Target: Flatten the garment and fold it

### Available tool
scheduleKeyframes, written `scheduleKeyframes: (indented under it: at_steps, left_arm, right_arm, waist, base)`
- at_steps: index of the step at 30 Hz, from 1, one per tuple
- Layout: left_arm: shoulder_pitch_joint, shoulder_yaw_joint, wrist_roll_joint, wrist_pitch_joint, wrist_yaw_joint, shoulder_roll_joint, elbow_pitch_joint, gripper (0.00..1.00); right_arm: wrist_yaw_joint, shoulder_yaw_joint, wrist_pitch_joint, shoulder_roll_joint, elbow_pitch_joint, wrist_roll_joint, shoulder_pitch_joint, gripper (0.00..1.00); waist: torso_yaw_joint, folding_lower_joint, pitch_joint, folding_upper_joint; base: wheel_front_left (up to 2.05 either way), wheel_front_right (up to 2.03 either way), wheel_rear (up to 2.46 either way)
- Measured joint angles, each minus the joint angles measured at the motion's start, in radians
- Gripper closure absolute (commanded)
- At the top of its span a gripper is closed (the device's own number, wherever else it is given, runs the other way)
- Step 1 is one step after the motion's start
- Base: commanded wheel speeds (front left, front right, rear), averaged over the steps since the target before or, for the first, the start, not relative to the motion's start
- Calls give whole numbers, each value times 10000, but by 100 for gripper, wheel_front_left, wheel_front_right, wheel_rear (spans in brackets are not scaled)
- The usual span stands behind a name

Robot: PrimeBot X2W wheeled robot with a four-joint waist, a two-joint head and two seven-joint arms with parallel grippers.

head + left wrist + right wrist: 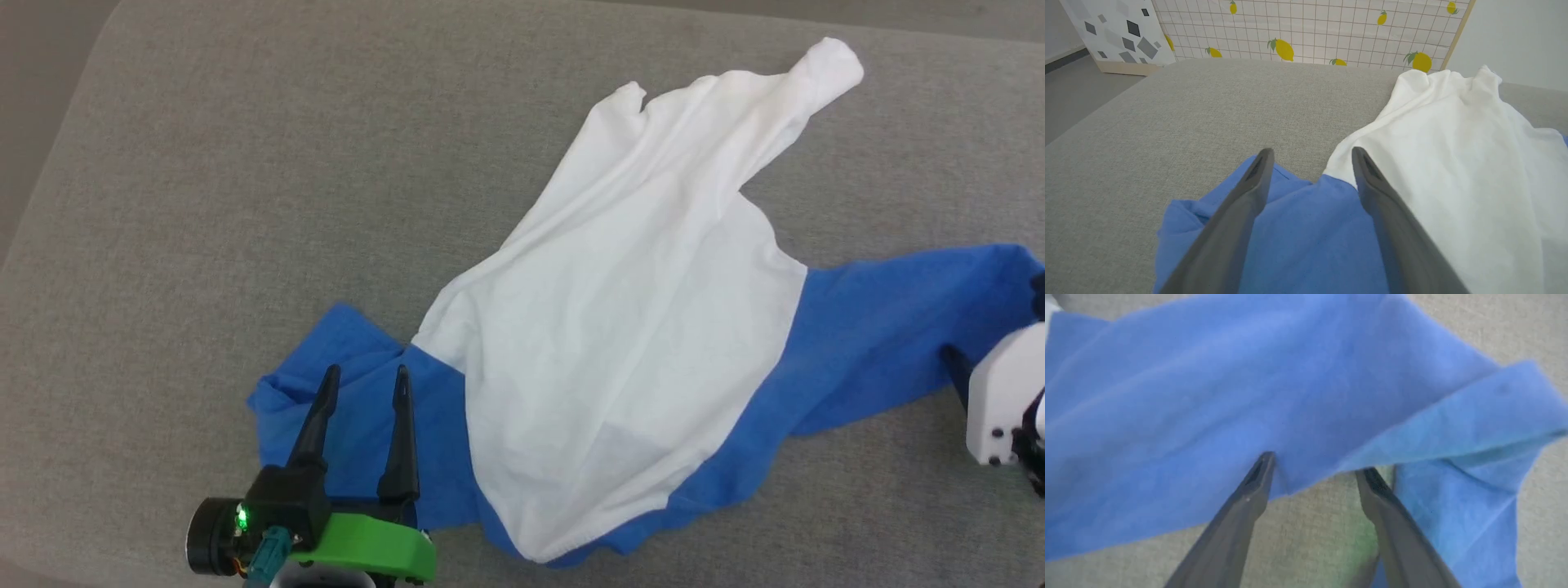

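Near the front edge of the grey padded surface (245, 204), toward its left side, the left gripper (366, 373) has its two dark fingers spread apart with nothing between them. Both fingers lie over the bunched blue sleeve (359, 416) of the garment (637, 327). Whether the tips touch the cloth cannot be told. In the left wrist view the left fingertip points at the sleeve's far rim, and the right fingertip sits at the seam where blue meets white.

At the right edge of the surface the right gripper (1318, 463) is likewise spread wide and grips nothing. Its left fingertip meets the near border of the other blue sleeve (882, 327), its right fingertip stands just beside a folded-over flap of that sleeve, and bare grey surface shows between the two fingers. That view is somewhat blurred.

The garment lies wrinkled across the middle and right of the surface. Its white body runs diagonally from the front edge toward the far right corner, where it narrows into a twisted end (824, 69). A blue band borders the white along the front. The right-hand sleeve stretches out toward the right edge, its end folded over.

Beyond the far edge stand a grid panel printed with lemons (1310, 28) and a white panel with grey shapes (1114, 32).
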Motion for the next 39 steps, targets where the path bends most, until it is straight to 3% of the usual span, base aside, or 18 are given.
scheduleKeyframes:
  at_steps: [1, 2, 3, 4, 9, 15, 19, 21, 22, 23, 27, 31, 39]
  left_arm:
    - [-14, 2, 0, 0, -6, -6, 15, 0]
    - [-29, 2, 2, 0, -38, -10, 33, 0]
    - [-31, -4, 4, 0, -75, -13, 42, 0]
    - [-31, -4, 4, 0, -75, -17, 46, 0]
    - [-31, -4, 17, 0, -77, -25, 42, 0]
    - [-94, -117, 17, 0, -138, -142, 56, 0]
    - [-206, -176, 13, 0, -224, -222, 136, 0]
    - [-244, -176, 4, 0, -255, -221, 213, 0]
    - [-256, -176, 0, 0, -257, -221, 238, 0]
    - [-285, -190, -10, 0, -284, -219, 274, 0]
    - [-401, -213, -19, 0, -339, -217, 357, 0]
    - [-445, -219, -33, 2, -341, -215, 449, 0]
    - [-326, -178, -136, 2, -339, -213, 522, 0]
  right_arm:
    - [0, 10, -130, 6, 199, 33, -188, 0]
    - [0, -2, -280, 19, 389, 38, -382, 59]
    - [0, -29, -393, 59, 541, 35, -532, 88]
    - [0, -50, -445, 119, 623, 36, -636, 100]
    - [2, -466, -564, 311, 585, 94, -1253, 100]
    - [2, -2374, -58, -905, 84, -493, -1715, 100]
    - [2, -3398, 58, -1275, 230, -803, -1547, 100]
    - [2, -3684, -2, -1064, 453, -880, -1448, 80]
    - [2, -3745, -102, -899, 552, -943, -1396, 14]
    - [2, -3806, -261, -617, 744, -1037, -1360, 0]
    - [2, -3643, -754, 52, 1009, -1135, -1348, 0]
    - [2, -3152, -1147, 410, 487, -838, -926, 0]
    - [2, -2880, -690, 1574, -2976, 259, 2180, 0]
  waist:
    - [47, 0, 41, 0]
    - [93, 0, 76, 0]
    - [131, 0, 101, 0]
    - [151, 0, 116, 0]
    - [9, 0, 136, 0]
    - [-177, 0, 238, 0]
    - [-221, 0, 381, 0]
    - [-245, 0, 438, 0]
    - [-259, 0, 457, 0]
    - [-283, 0, 480, 0]
    - [-382, 0, 470, 0]
    - [-475, 1, 280, 0]
    - [-709, 1, -377, 0]
  base:
    - [0, 0, 0]
    - [0, 0, 0]
    - [0, 0, 0]
    - [0, 0, 0]
    - [0, 0, 0]
    - [0, 0, 0]
    - [0, 0, 0]
    - [0, 0, 0]
    - [0, 0, 0]
    - [0, 0, 0]
    - [0, 0, 0]
    - [0, 0, 0]
    - [0, 0, 0]
